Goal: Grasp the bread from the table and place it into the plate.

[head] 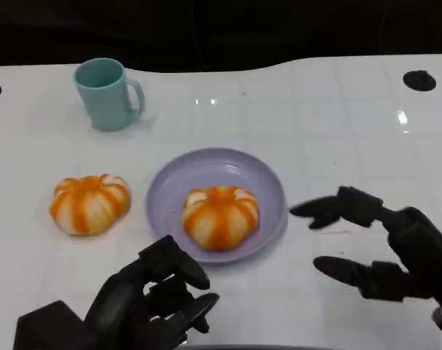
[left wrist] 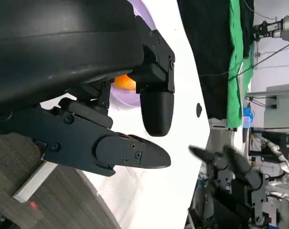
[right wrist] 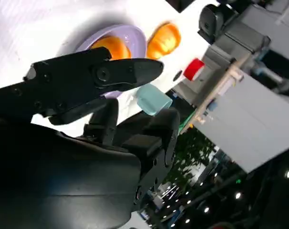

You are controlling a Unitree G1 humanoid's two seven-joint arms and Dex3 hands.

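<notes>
Both hands hang empty: left hand (head: 152,302) curled, nearer the desk bread; right hand (head: 381,248) spread beside the plate (head: 268,186).

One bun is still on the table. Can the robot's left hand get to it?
Probably yes. The bread on the table lies left of the plate, with bare table between it and the left hand, which holds nothing.
</notes>
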